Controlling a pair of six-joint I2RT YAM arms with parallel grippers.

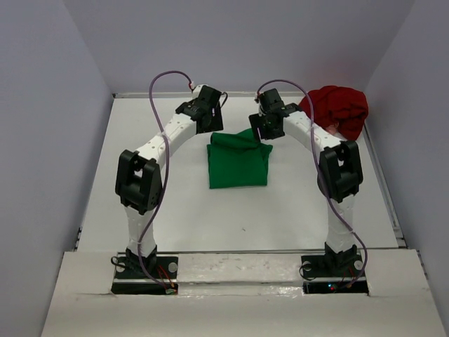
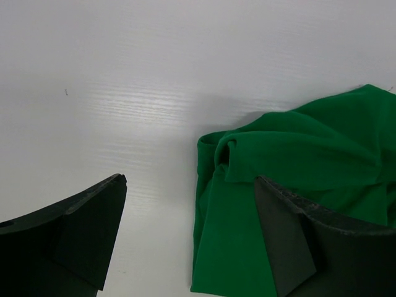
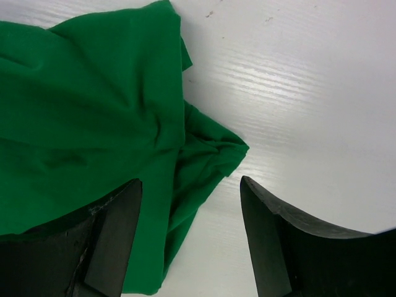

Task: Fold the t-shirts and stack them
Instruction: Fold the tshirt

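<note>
Over the far left corner of the green t-shirt (image 1: 238, 165) the left jaws, dark matte wedges, stood apart and empty, one above the glossy, faintly grained white counter (image 1: 175, 210), the other above cloth. The green t-shirt lay mid-counter, folded into a soft, rough rectangle, its far edge bunched in rolled creases. At its far right corner the right jaws were likewise spread, gripping nothing. Farther right, the dark red t-shirt (image 1: 337, 109) sat crumpled in a heap.

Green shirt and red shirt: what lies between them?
Top view: only the right arm, crossing above bare table, separates the green shirt from the red shirt.
</note>
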